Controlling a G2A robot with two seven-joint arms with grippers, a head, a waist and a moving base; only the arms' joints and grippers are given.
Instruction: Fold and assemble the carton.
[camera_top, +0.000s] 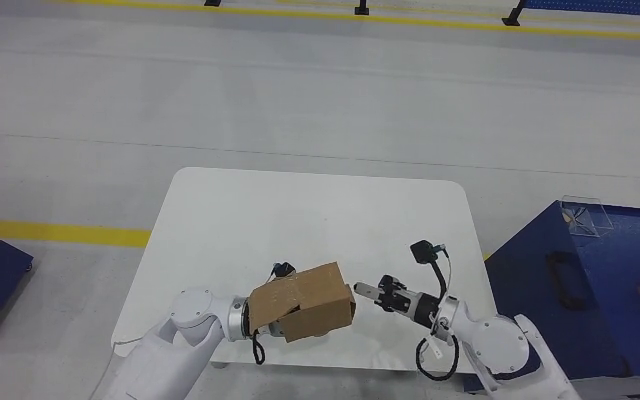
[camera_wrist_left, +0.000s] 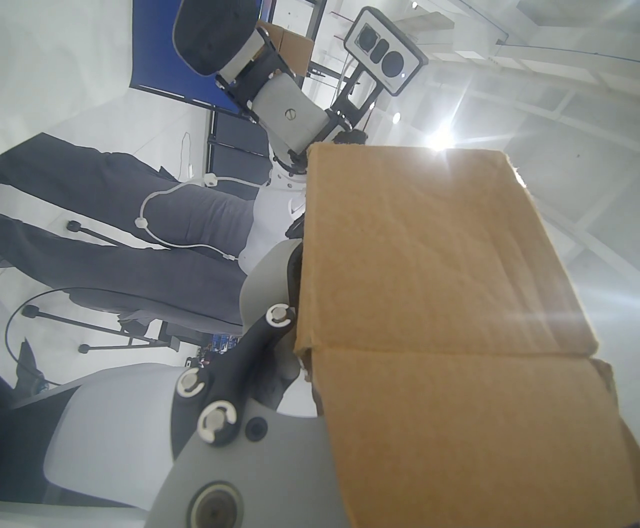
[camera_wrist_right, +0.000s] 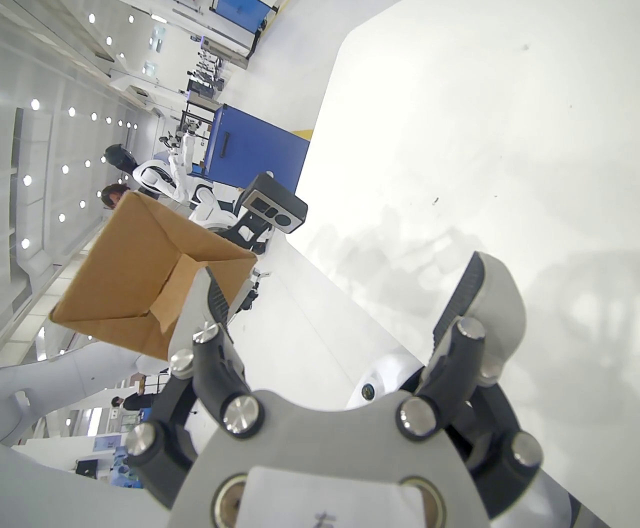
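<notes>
Left arm (camera_top: 190, 320): bent in over the worktop's (camera_top: 300, 210) near edge by the near left corner, wrist turned toward the right.
Left tool (camera_wrist_left: 280, 325): clamped on the carton (camera_top: 305, 300), held off the surface.
Right arm (camera_top: 490, 345): in over the near right corner, forearm pointing left.
Right tool (camera_top: 366, 291): fingers (camera_wrist_right: 480, 300) spread wide, gripping nothing, tips just beside the carton's end.
</notes>
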